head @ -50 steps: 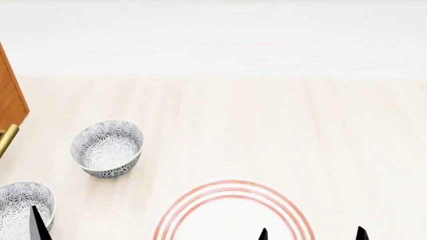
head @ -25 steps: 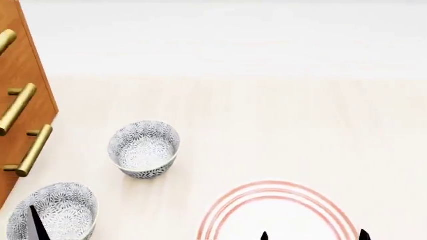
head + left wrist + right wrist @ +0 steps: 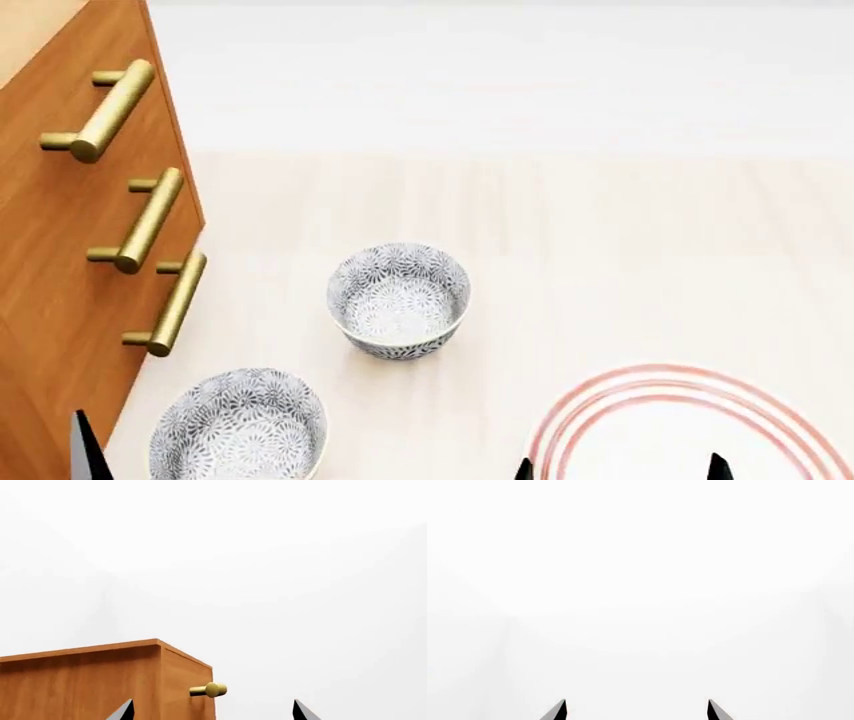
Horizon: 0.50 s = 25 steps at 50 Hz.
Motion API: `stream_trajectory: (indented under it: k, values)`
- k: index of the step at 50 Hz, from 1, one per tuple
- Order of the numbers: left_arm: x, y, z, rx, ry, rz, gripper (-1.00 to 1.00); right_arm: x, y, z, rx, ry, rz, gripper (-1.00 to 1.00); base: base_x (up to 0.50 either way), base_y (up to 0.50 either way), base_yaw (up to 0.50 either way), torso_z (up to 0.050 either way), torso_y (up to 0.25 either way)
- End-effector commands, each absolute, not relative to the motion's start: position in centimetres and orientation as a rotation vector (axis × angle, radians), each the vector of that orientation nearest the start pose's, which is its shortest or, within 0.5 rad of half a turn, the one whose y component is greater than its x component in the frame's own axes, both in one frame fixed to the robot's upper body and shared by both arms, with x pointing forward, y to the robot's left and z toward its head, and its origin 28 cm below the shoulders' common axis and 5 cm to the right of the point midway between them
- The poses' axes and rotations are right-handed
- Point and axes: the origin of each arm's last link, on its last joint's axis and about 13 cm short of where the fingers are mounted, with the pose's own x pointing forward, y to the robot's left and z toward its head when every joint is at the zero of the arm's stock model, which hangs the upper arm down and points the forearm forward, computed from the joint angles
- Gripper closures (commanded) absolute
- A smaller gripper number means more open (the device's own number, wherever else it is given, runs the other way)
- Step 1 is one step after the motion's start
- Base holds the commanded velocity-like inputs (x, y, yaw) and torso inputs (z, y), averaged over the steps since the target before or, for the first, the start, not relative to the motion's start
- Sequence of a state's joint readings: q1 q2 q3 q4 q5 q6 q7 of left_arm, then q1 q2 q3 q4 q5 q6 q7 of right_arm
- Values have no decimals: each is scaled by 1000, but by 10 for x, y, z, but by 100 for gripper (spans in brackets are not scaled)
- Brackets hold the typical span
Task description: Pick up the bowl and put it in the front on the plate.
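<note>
Two bowls alike in grey-blue floral pattern stand on the pale wooden table (image 3: 627,240) in the head view. One bowl (image 3: 399,299) is mid-table; the other bowl (image 3: 240,428) is nearer, at the lower left beside the cabinet. The red-ringed white plate (image 3: 667,385) lies at the lower right, cut by the picture's edge. My right gripper (image 3: 622,468) shows two dark tips wide apart over the plate's near part, open and empty; in its wrist view the right gripper (image 3: 637,711) faces only white. One left fingertip (image 3: 83,450) shows next to the nearer bowl. My left gripper (image 3: 213,711) is open and empty.
A wooden cabinet (image 3: 67,260) with three brass bar handles (image 3: 100,110) fills the left side of the head view, close to the nearer bowl. The left wrist view sees the cabinet (image 3: 80,685) and a brass handle (image 3: 210,690) ahead. A white wall runs behind the table.
The head view has swung left: cabinet and handles have come well into view, and both bowls and the plate have slid right in the picture. Gripper tips stay at the bottom edge.
</note>
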<state>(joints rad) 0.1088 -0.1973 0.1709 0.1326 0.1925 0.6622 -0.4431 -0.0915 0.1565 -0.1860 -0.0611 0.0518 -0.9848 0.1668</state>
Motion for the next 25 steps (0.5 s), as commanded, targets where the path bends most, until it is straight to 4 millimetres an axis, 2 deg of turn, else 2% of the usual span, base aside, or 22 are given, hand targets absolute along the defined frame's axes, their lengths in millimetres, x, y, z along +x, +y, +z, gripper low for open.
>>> stream_trajectory:
  k: [1, 9, 25]
  values:
    - [183, 203, 55, 119, -655, 90, -100, 179, -93, 66, 96, -874, 60, -100, 0, 0, 0, 0, 0]
    - [184, 203, 53, 141, -632, 96, -100, 178, -93, 65, 94, -866, 69, -100, 0, 0, 0, 0, -11]
    - [183, 203, 56, 142, -640, 112, -100, 180, -93, 67, 94, -859, 64, -100, 0, 0, 0, 0, -246]
